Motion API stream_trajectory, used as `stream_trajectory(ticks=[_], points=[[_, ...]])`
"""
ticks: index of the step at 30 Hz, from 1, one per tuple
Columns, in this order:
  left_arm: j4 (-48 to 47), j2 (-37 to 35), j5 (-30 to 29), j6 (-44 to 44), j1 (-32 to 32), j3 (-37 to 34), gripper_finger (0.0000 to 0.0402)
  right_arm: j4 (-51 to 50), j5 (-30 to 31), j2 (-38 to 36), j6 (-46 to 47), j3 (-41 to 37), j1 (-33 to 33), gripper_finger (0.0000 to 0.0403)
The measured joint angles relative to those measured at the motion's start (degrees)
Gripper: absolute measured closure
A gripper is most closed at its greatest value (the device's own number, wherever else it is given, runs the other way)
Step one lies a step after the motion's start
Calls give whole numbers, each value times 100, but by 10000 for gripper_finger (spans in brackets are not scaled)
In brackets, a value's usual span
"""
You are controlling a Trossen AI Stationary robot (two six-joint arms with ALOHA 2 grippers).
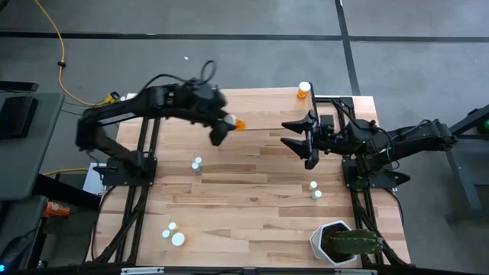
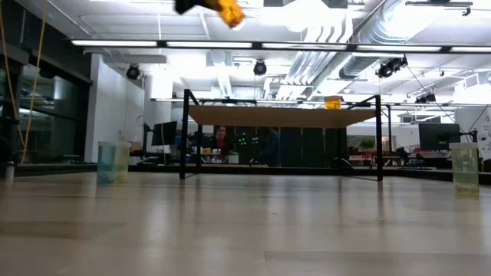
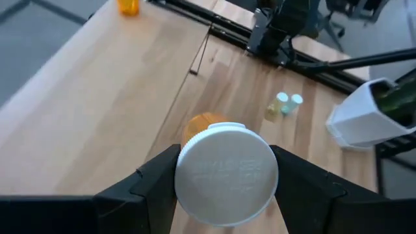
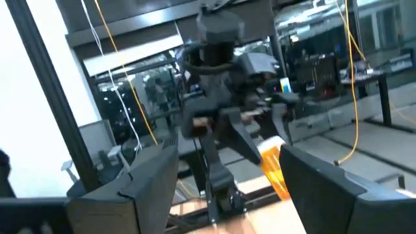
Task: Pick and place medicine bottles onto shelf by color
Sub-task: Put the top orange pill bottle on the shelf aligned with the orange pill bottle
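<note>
White-capped orange bottle (image 3: 226, 173) sitting clamped in left pincer (image 3: 224, 188) above shelf (image 1: 260, 122); low view showing another orange bottle (image 2: 332, 102) standing on shelf. Right pincer (image 1: 296, 134) hovering apart, empty, beside shelf end.

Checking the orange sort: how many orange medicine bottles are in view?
3: one orange bottle stands at the shelf's right end; another orange bottle is held by the left gripper above the shelf; a third stands at the table's front left. Others may be hidden.

Both arms matte black, jointed, w/ black cables along links. Left end effector (image 3: 224, 188): two broad angular black fingers. Right end effector (image 1: 299, 136): same.
</note>
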Motion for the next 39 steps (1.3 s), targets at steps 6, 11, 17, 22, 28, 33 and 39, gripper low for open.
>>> stream_trajectory(ticks=[6,11,17,22,28,33,39], points=[[240,1252,-215,709,60,1032,198,505,307,0,-52,0,0,143],[391,2196,-383,1126,181,1797,198,883,442,-2,-287,2,0,143],[505,3064,-412,1406,350,2265,198,834,442,-2,-278,2,0,143],[864,3512,-389,1387,489,2293,198,791,751,-2,-183,2,0,143],[866,3676,-309,1333,588,2293,198,767,781,-2,-156,2,0,143],[904,3671,-311,1459,589,2295,198,741,784,-2,-153,2,0,143],[550,3671,-320,1465,582,2293,198,-277,2100,-66,258,4,-5,143]])
